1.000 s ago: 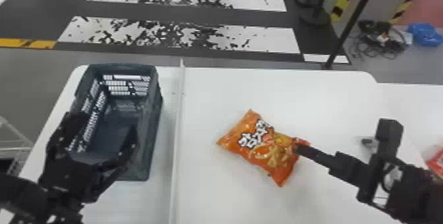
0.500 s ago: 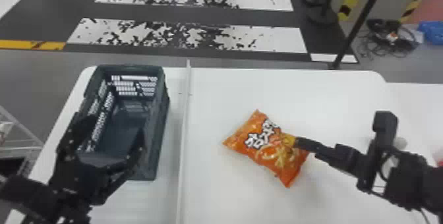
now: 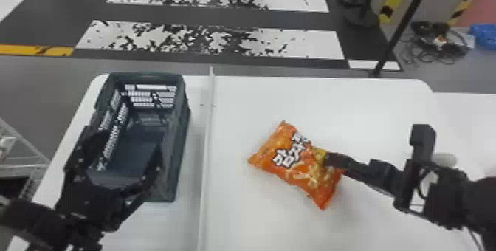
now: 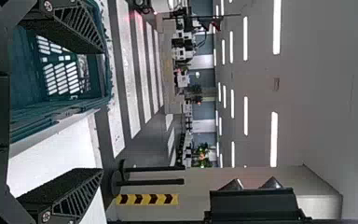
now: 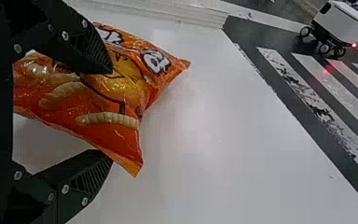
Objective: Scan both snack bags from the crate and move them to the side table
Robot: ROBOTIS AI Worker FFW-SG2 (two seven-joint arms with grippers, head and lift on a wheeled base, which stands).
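An orange snack bag [image 3: 300,165] lies printed side up on the white table. My right gripper [image 3: 330,161] comes in from the right, one finger over the bag's right part. In the right wrist view, my right gripper [image 5: 111,115] is open, with the upper finger across the orange bag [image 5: 105,93] and the lower finger beside its near corner. Over the near half of the dark crate [image 3: 181,136] stands my left gripper [image 3: 129,145], spread wide. The left wrist view has the left gripper [image 4: 103,111] open with nothing held, beside the crate [image 4: 56,112].
A raised white divider [image 3: 206,158] runs between crate and bag. Behind the right wrist sits a small whitish object [image 3: 444,159]. Another white surface [image 3: 465,121] adjoins the table at the right. A wire rack [image 3: 22,154] stands off the left side.
The right finger has moved only slightly, still over the bag's right end. The head view has shifted slightly. The left gripper remains at the crate.
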